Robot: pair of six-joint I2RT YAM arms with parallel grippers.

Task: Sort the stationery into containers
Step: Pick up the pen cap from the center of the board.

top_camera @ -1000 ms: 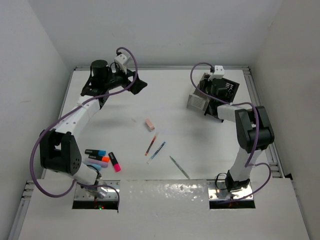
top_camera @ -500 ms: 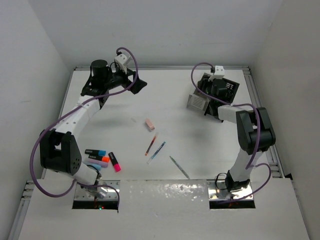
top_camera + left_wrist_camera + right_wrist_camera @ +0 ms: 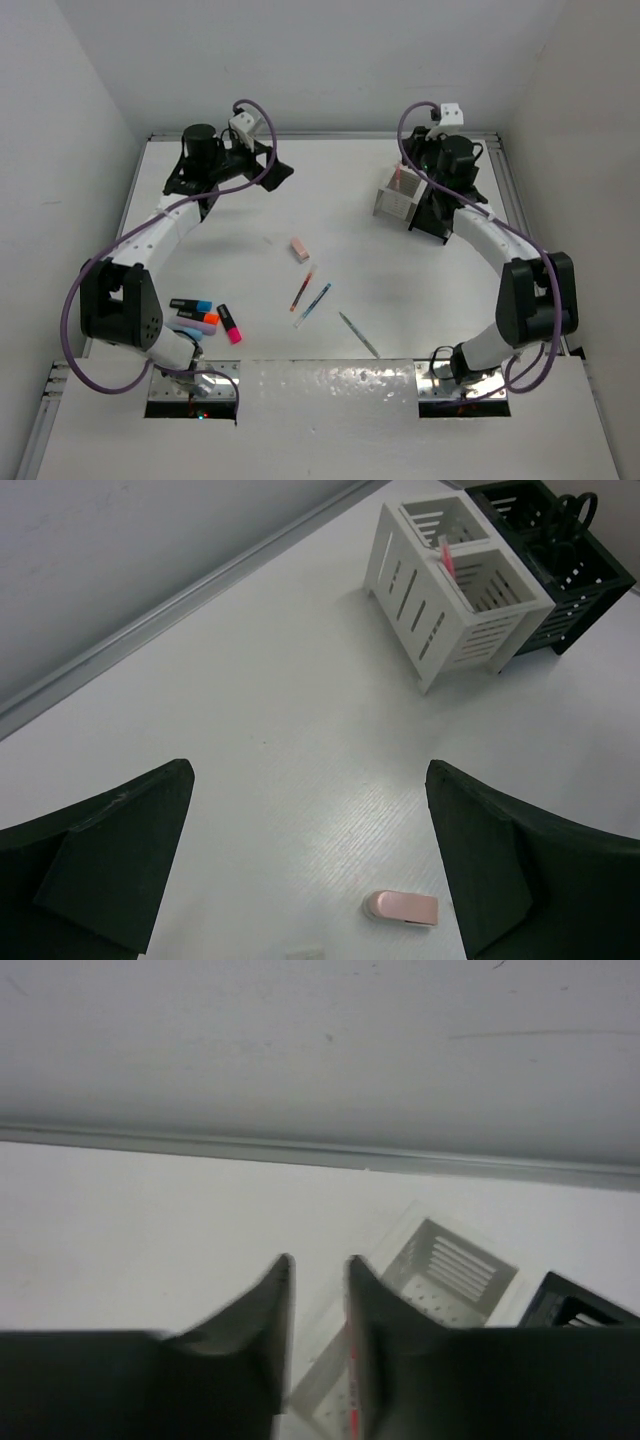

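Stationery mostly loose on white table (image 3: 350, 230). Pink eraser (image 3: 299, 249) mid-table; red pen (image 3: 303, 289) and blue pen (image 3: 314, 303) side by side just below; grey pen (image 3: 357, 334) nearer arm bases; highlighters (image 3: 205, 315) clustered by left arm base. Pink pen (image 3: 445, 556) already leaning in white organiser (image 3: 455, 605); scissors (image 3: 575, 502) in black organiser (image 3: 585, 575).

Pens likely light, stiff, smooth, prone to roll (pinch mid-barrel, across length). Eraser: soft, grippy block. Organisers: rigid slatted plastic.

Left gripper (image 3: 307, 780) spread wide, empty. Right gripper (image 3: 318, 1265) above white organiser, fingers slightly parted, holding nothing.
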